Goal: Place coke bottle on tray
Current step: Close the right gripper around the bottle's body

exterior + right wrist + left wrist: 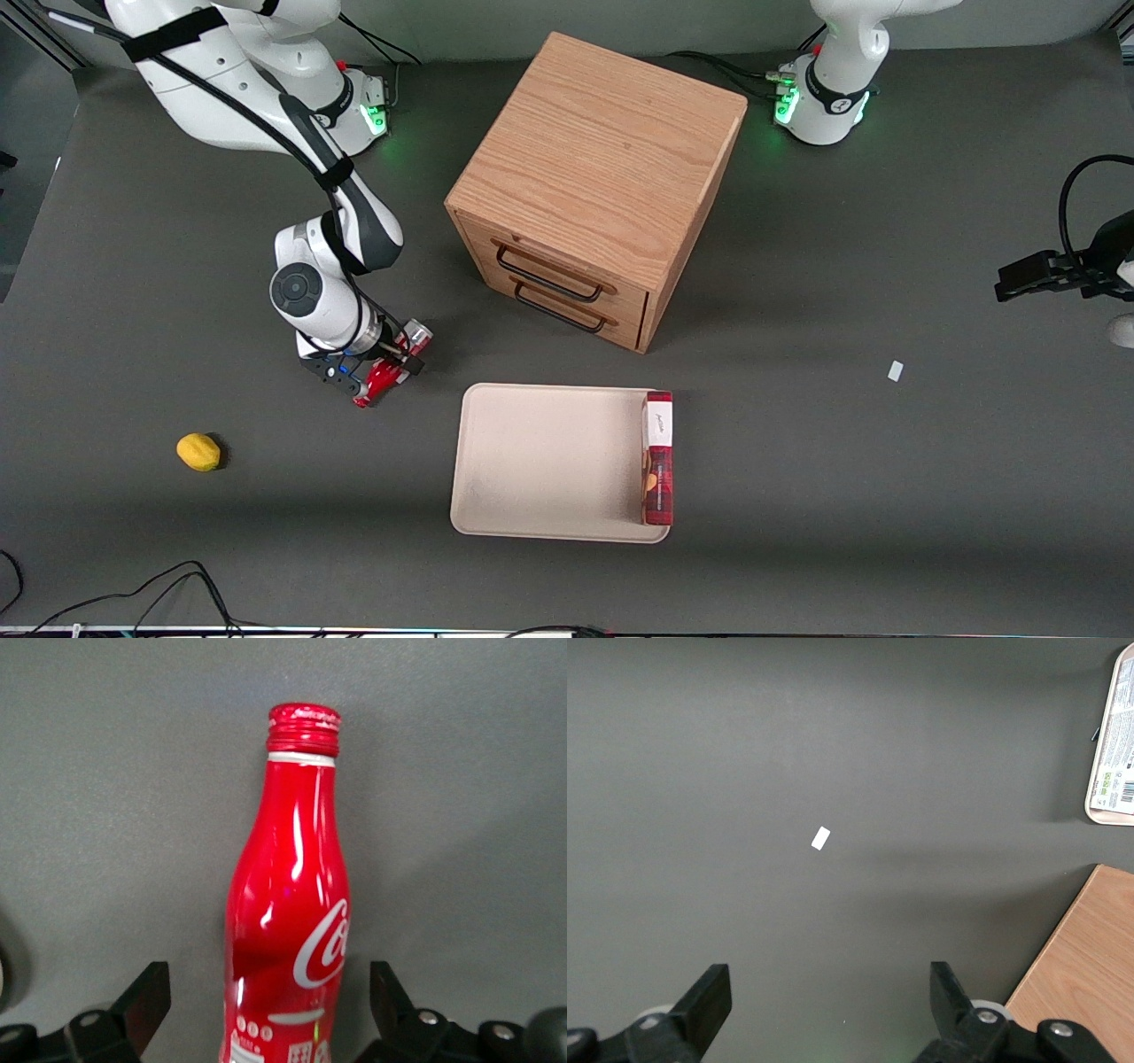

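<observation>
The coke bottle [379, 381] lies on the dark table, nearer the working arm's end than the tray, with its silvery base [418, 335] pointing toward the cabinet. In the right wrist view the red bottle [288, 904] with its white script logo and red cap lies between my fingers. My gripper [376, 368] is low over the bottle and straddles its body. The gripper [268, 985] is open, with a gap on each side of the bottle. The beige tray [540, 461] lies flat on the table, nearer the front camera than the cabinet.
A red rectangular box [658, 461] lies along the tray's rim toward the parked arm's end. A wooden drawer cabinet [594, 177] stands mid-table. A yellow lemon [198, 452] lies toward the working arm's end. A white scrap [895, 370] lies toward the parked arm's end.
</observation>
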You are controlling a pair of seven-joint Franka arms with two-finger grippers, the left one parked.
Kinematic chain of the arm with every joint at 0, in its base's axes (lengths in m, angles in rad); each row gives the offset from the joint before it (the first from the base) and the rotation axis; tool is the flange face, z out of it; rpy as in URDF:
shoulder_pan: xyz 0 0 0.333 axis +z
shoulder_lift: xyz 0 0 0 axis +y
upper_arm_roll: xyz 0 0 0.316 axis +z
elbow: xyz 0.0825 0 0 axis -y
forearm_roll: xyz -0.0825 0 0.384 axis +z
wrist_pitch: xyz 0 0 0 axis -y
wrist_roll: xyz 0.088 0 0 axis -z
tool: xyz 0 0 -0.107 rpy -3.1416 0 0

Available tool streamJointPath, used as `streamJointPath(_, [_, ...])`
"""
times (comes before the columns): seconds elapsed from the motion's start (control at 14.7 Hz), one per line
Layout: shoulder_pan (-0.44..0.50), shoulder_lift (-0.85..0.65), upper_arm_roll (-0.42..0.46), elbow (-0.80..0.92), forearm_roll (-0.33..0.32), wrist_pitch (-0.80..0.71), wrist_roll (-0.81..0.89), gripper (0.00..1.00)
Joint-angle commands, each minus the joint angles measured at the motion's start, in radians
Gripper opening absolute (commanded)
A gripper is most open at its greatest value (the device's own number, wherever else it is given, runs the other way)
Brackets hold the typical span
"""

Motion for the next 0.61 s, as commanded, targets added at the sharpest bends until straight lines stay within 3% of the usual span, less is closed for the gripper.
streamJointPath(0.0, [-0.006, 0.015, 0.001, -0.002, -0.017, 0.031, 0.027, 1.00])
streamJointPath(0.27, [-0.006, 0.006, 0.001, -0.013, -0.017, 0.031, 0.027, 0.62])
streamJointPath(0.54, [-0.009, -0.002, 0.001, -0.016, -0.017, 0.028, 0.020, 0.31])
